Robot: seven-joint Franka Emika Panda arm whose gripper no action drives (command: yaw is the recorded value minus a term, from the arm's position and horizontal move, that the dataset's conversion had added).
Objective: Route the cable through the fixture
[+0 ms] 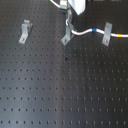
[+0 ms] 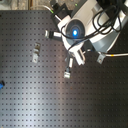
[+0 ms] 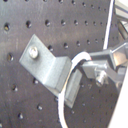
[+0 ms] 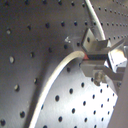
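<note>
The white cable (image 1: 84,32) runs from my gripper toward the first exterior view's right, with a blue band (image 1: 95,30) and a yellow band (image 1: 121,36). My gripper (image 1: 69,23) is shut on the cable partway along, just above the middle slanted clip, the fixture (image 1: 66,36). In the first wrist view the fixture (image 3: 46,66) is right beside the looped cable (image 3: 70,75) and the fingers (image 3: 97,64). In the second wrist view the cable (image 4: 57,75) curves into the closed fingers (image 4: 97,54). In the second exterior view the fixture (image 2: 67,70) lies below the arm.
A near-identical slanted clip (image 1: 25,31) stands at the first exterior view's left. A straighter upright clip (image 1: 106,34) stands at the right where the cable crosses it. All sit on a black perforated board (image 1: 60,90). The arm (image 2: 76,29) hides part of the board in the second exterior view.
</note>
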